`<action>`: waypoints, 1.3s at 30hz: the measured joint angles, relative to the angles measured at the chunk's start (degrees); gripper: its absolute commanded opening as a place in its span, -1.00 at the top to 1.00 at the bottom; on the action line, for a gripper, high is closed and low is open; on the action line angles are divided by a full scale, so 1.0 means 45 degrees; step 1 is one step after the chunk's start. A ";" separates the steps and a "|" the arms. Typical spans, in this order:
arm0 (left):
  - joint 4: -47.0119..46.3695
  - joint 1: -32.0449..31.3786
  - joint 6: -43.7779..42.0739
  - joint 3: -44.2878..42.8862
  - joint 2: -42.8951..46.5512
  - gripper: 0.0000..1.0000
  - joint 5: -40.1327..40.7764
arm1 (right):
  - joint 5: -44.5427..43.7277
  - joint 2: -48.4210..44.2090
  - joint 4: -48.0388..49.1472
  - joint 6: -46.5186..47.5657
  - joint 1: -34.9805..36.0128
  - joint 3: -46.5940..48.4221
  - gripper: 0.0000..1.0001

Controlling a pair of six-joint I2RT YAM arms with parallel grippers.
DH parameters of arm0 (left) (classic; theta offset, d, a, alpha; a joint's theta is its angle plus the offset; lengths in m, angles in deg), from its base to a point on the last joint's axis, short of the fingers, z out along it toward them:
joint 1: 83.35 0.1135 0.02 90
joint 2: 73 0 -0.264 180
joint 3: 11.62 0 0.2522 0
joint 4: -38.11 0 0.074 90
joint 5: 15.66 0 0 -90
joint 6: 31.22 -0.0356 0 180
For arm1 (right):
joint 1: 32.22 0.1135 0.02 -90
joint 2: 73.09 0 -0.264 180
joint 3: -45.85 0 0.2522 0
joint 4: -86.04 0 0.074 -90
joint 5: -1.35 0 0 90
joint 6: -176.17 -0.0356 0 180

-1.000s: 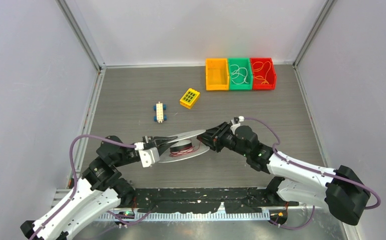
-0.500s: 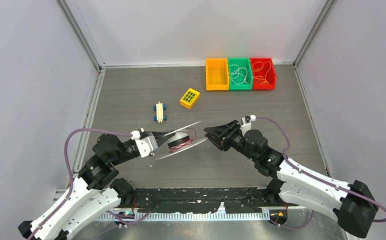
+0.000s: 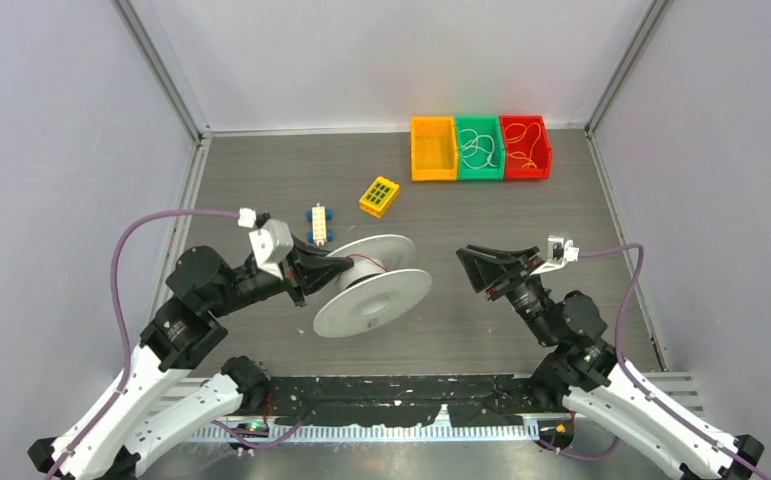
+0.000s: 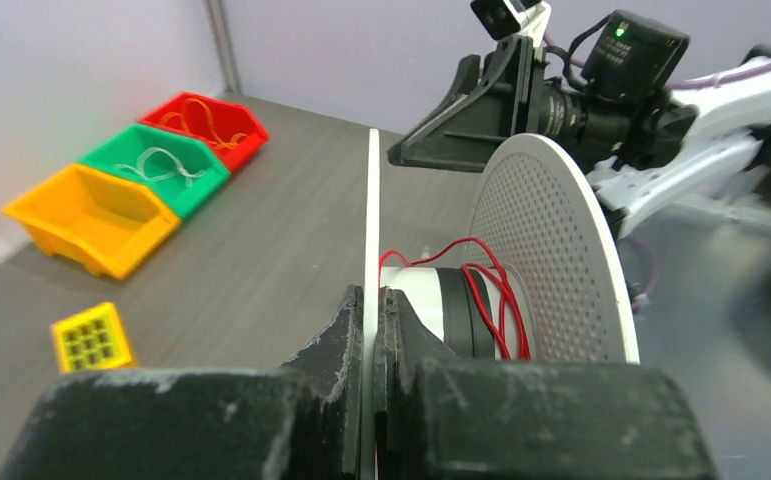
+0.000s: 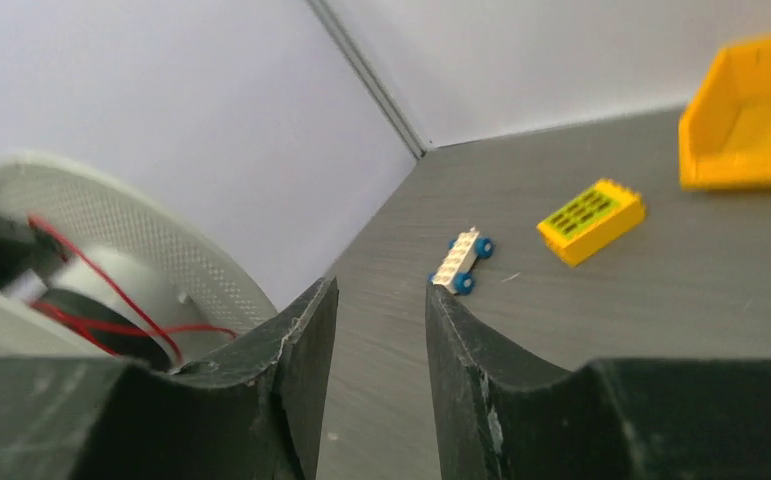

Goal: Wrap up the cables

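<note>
Grey table (image 3: 521, 215), mostly bare in the middle. Biggest thing in play is the white spool (image 3: 376, 290): two round flanges on a white hub with a black band, tipped on its side and, as far as I can judge, lifted off the surface.

The left gripper (image 4: 371, 300) has its fingers pinched tight on the thin rim of the flange nearest it, and that pinch is the only hold on the spool. The right gripper (image 3: 471, 265) sits to the right of the spool, well apart from it. Its fingers are apart with nothing between them; the right wrist view shows only table through the gap.

Along the back edge are the orange bin (image 3: 433, 148), green bin (image 3: 478, 147) and red bin (image 3: 525, 146), side by side and touching. The green and red ones hold loose thin wires. Nearer the middle lie a yellow block (image 3: 379, 196) and a white-and-blue block (image 3: 318, 224), both untouched.

The cable (image 4: 506, 310) is the thin red wire, partly wound round the hub between the flanges, with a slack loop standing off the turns. I can't tell where its free end lies.

Step in hand, my read: winding is mid-way, with the left arm presenting the spool and the right hand empty between grabs. Next move probably calls for the right fingers to reach in between the flanges, catch the slack strand and lay it tight round the hub while the left keeps the spool steady. Thin wire and a narrow gap, so the pinch could easily miss.
</note>
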 measured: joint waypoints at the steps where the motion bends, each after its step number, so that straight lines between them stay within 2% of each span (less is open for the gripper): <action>1: 0.0083 0.0044 0.0418 -0.0223 -0.0170 1.00 -0.0146 | 0.0505 -0.0049 -0.0092 0.1292 0.0000 0.0253 0.14; 6: 0.0311 0.0423 0.2725 -0.1783 -0.1180 1.00 -0.1554 | 0.3784 -0.0568 -0.0238 0.6033 0.0000 0.0850 0.12; 11: 0.0398 0.0525 0.3881 -0.2603 -0.1661 1.00 -0.2730 | 0.6533 -0.1933 0.0083 0.8330 0.0000 0.0427 0.05; 15: 0.0413 0.0525 0.4391 -0.2934 -0.1821 1.00 -0.3487 | 0.8019 -0.1933 0.0408 0.8995 0.0005 0.0457 0.05; 18: 0.0408 0.0525 0.4561 -0.3036 -0.1938 1.00 -0.3857 | 0.8752 -0.1540 0.0393 0.8947 0.0000 0.0811 0.00; 21: 0.0495 0.0525 0.4702 -0.3036 -0.2069 1.00 -0.3925 | 0.8607 -0.0996 0.0136 0.8422 0.0005 0.1608 -0.08; 23: 0.0593 0.0573 0.4711 -0.3036 -0.2166 1.00 -0.3925 | 0.7791 -0.0811 -0.0335 0.7752 0.0005 0.2234 -0.11; 27: 0.0787 0.0937 0.4804 -0.3036 -0.2433 1.00 -0.3915 | 0.5615 -0.0937 -0.1982 0.5829 0.0000 0.3473 -0.35; 28: 0.0821 0.1088 0.4857 -0.3036 -0.2511 1.00 -0.3929 | 0.5260 -0.1035 -0.2351 0.5377 0.0000 0.3750 -0.43; 30: 0.0831 0.1394 0.5071 -0.3036 -0.2667 1.00 -0.4027 | 0.5022 -0.1195 -0.2919 0.4653 0.0000 0.4313 -0.46; 35: 0.0801 0.1821 0.5493 -0.3007 -0.2875 1.00 -0.4303 | 0.5872 -0.0335 -0.3740 0.3487 0.0000 0.6144 -0.44; 39: 0.0690 0.1991 0.5727 -0.2856 -0.2900 1.00 -0.4648 | 0.7315 0.1190 -0.3458 0.2793 0.0005 0.6533 -0.43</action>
